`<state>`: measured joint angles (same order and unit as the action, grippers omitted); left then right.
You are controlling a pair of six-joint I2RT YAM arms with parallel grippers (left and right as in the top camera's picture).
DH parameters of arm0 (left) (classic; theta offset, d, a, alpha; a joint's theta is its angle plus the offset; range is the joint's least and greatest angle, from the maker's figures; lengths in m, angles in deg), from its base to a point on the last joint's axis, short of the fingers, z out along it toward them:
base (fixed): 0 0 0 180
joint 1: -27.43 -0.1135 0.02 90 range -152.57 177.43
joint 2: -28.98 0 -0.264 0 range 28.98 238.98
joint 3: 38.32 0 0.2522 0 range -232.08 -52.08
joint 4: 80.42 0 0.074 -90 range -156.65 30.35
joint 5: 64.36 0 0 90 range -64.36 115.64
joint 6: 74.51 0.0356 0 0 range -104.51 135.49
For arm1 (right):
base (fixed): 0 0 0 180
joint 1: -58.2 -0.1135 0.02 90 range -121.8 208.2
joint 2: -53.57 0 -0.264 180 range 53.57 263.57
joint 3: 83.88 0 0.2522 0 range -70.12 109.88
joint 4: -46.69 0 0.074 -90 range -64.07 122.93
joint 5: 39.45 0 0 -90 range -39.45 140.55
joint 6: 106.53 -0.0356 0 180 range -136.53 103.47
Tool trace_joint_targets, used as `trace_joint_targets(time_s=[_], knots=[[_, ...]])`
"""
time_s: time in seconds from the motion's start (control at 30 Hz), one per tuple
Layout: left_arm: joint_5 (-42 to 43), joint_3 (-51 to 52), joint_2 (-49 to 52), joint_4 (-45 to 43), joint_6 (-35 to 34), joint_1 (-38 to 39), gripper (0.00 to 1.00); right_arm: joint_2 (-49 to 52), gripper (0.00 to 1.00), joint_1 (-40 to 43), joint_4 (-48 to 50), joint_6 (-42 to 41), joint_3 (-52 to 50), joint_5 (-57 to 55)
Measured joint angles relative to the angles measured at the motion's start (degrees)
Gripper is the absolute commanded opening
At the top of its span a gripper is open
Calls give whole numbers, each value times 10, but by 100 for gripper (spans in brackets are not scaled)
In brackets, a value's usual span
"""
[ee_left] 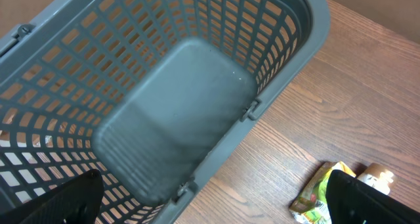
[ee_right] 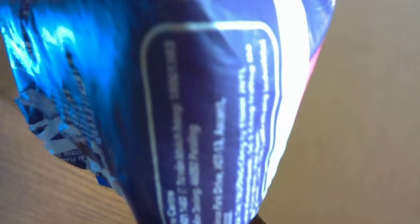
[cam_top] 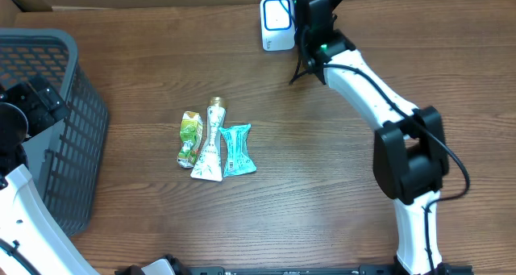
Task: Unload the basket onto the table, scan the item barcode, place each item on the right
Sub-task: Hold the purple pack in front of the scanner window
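A shiny blue packet [ee_right: 197, 99] with white print fills the right wrist view, held very close to the camera. My right gripper [cam_top: 311, 15] is shut on this packet at the far edge of the table, right beside the white barcode scanner [cam_top: 276, 23]. From overhead the arm hides the packet. My left gripper [ee_left: 213, 201] hangs open above the grey basket [ee_left: 197, 106] at the left, with nothing between its black fingers [ee_left: 72, 198].
Three more items lie side by side mid-table: a green packet [cam_top: 190, 138], a white pouch with a gold cap [cam_top: 211, 142] and a teal packet [cam_top: 237, 150]. The grey mesh basket [cam_top: 76, 106] stands at the left edge. A cardboard wall runs along the back.
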<state>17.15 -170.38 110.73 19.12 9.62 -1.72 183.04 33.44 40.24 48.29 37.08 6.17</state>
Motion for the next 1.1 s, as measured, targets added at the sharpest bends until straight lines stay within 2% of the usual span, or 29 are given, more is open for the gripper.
trace_joint_targets(time_s=[0.27, 0.73, 1.1], knots=[[0, 0, 0, 0, 0, 0, 99, 35, 4, -1, 38, 68, -4, -11], [0, 0, 0, 0, 0, 0, 100, 35, 4, -17, 51, 78, -4, -10], [0, 0, 0, 0, 0, 0, 100, 35, 4, -31, 25, 79, -5, 7]])
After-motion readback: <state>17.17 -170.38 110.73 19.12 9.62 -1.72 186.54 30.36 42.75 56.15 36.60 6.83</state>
